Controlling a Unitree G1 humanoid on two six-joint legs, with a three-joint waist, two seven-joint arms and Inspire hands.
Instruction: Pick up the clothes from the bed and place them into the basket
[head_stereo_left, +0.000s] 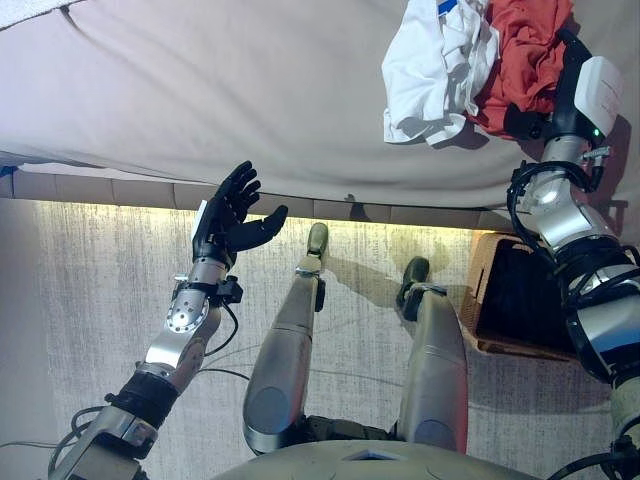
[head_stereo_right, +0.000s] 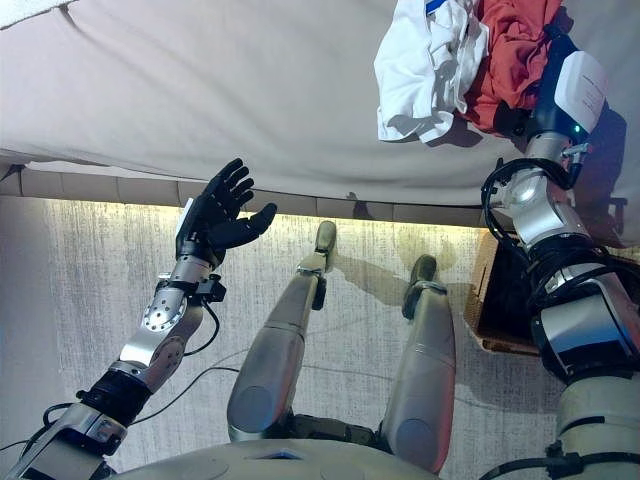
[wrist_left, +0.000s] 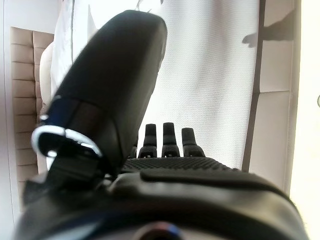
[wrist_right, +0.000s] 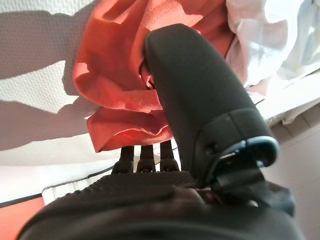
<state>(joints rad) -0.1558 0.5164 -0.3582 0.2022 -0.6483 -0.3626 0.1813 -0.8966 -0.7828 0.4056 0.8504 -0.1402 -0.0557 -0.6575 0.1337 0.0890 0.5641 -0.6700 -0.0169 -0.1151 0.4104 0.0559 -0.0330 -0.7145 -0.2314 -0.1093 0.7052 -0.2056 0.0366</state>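
A red garment (head_stereo_left: 520, 50) and a white garment (head_stereo_left: 435, 75) lie bunched together on the grey bed (head_stereo_left: 250, 90), at its near right part. My right hand (head_stereo_left: 570, 85) is on the red garment's right side. In the right wrist view my right hand (wrist_right: 150, 195) has its thumb (wrist_right: 195, 85) pressed into the red cloth (wrist_right: 120, 65), and its fingers reach straight to the cloth, their tips behind its edge. My left hand (head_stereo_left: 228, 215) is raised in front of the bed's near edge, open and empty, with straight fingers; it also shows in the left wrist view (wrist_left: 165, 175).
A wicker basket (head_stereo_left: 487, 290) with a dark inside stands on the light rug at the right, below the bed's edge and under my right arm. The bed's padded side rail (head_stereo_left: 100, 188) runs across the view.
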